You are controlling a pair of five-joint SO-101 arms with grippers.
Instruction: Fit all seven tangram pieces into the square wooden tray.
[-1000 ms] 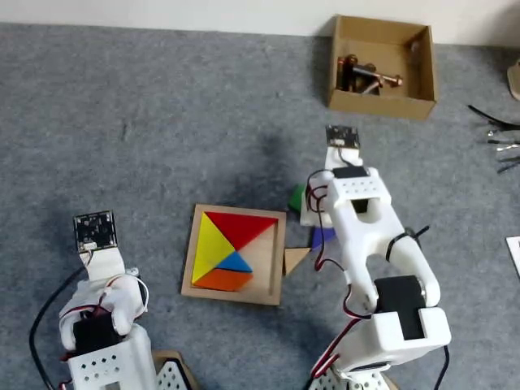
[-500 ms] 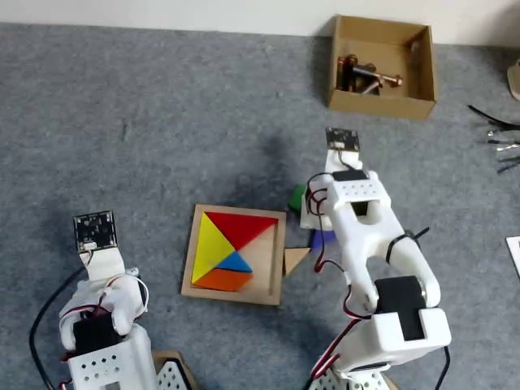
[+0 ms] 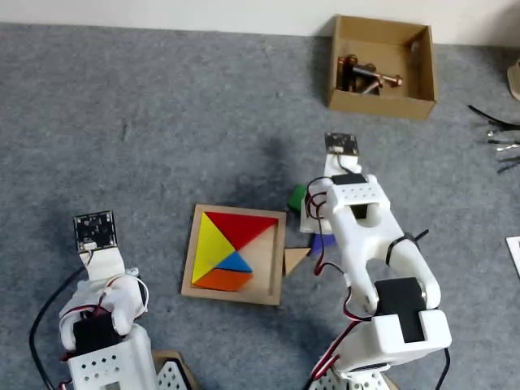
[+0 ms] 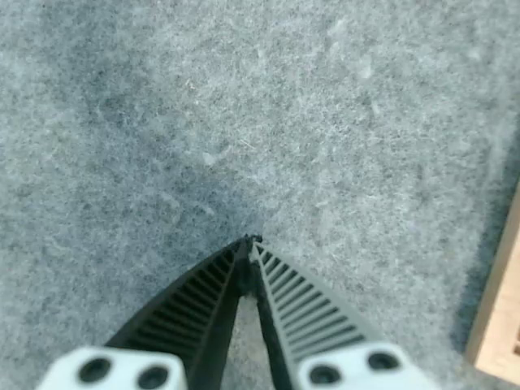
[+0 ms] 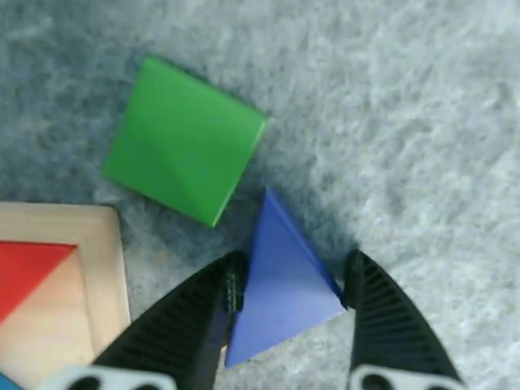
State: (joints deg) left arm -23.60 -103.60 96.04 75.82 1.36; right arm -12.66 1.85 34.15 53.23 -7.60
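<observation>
Blue triangular tangram piece (image 5: 276, 302): on counter (image 5: 422, 122), between right gripper's (image 5: 294, 272) parted fingers (image 5: 195, 317), beside green square piece (image 5: 183, 138). Left gripper's (image 4: 248, 244) fingers closed.

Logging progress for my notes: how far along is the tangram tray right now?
Done: red, yellow, small blue and orange pieces lie in the tray. In hand: the right end effector straddles the loose blue triangle, open. Remaining: that, the green square and the tan triangle.
</observation>
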